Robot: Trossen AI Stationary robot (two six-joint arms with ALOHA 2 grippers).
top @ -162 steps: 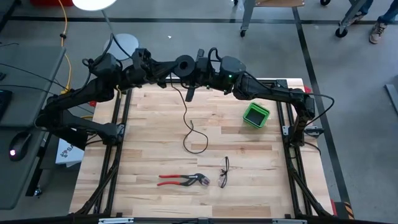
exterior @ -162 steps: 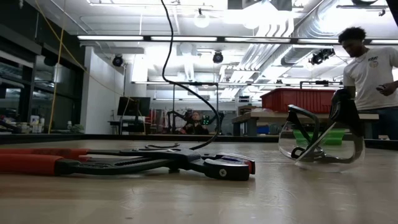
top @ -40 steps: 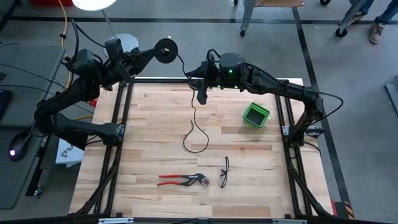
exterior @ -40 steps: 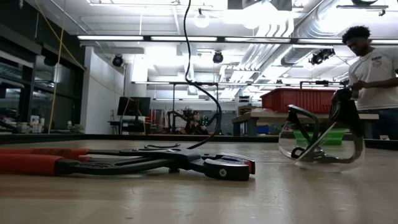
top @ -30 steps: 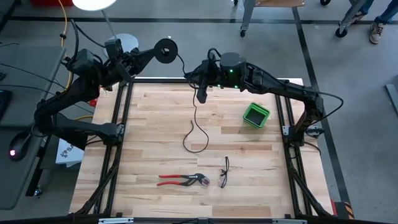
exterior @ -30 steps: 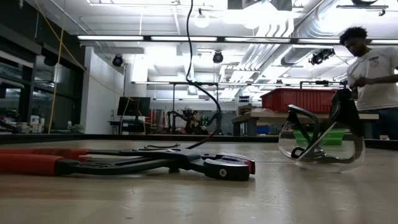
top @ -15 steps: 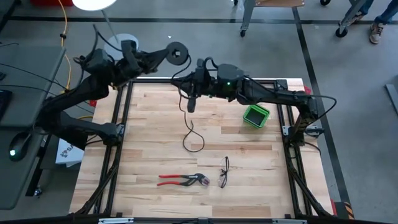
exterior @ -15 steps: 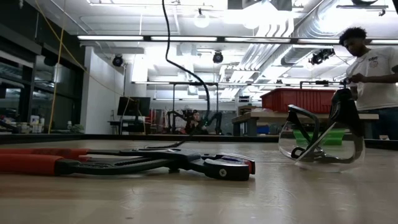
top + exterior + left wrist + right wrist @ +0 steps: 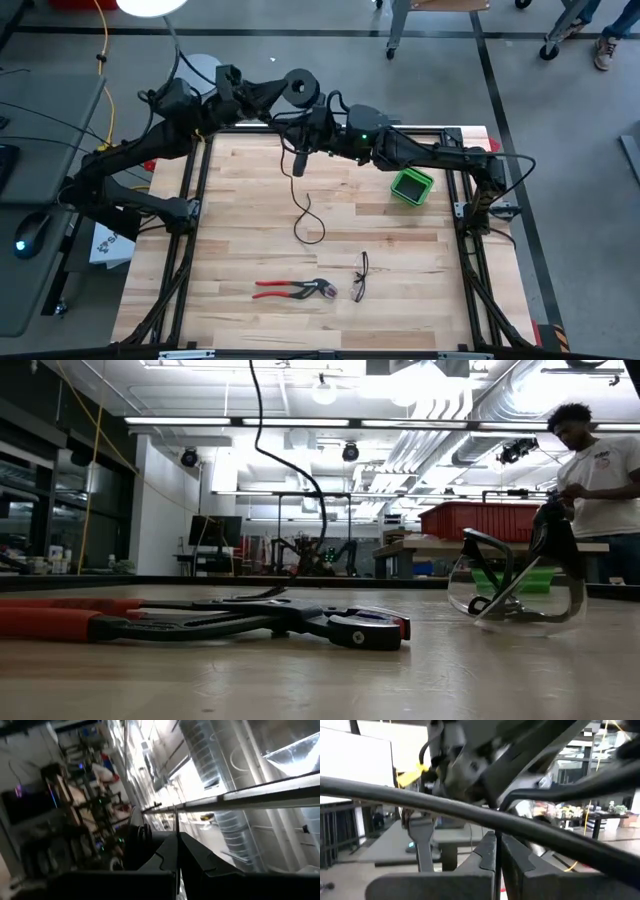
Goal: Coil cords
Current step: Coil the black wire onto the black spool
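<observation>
The black reel (image 9: 299, 86) is up in the air above the table's far edge, at the tip of my left gripper (image 9: 283, 90), which is shut. In the left wrist view the reel (image 9: 136, 837) shows as a dark disc beside the shut fingers. My right gripper (image 9: 298, 140) is just near of the reel and is shut on the thin black cord (image 9: 298, 190). The cord drops from there to a loop (image 9: 312, 232) lying on the wood. In the low view the cord (image 9: 258, 420) hangs in from above. My left gripper holds the reel at its fingertips, reaching about level from the table's left. The fingers (image 9: 165, 857) hide which part of the reel they have. The reel is clear of the table. My right gripper has the cord (image 9: 470, 815) lying across its shut fingers at their free ends. The fingers reach about level from the table's right. Below the hold the cord hangs slack, its lower end looped on the table.
Red-handled pliers (image 9: 292, 289) and safety glasses (image 9: 360, 277) lie near the front edge. A green bin (image 9: 411, 185) stands at the right. A person (image 9: 600, 470) stands beyond the table's far right.
My left gripper has carried the reel toward the table's right and rolled it. My right gripper has gone toward the table's left, closing in under the reel and tipping its fingers up. The hanging cord has swung left with it, and the loop has stayed on the table.
</observation>
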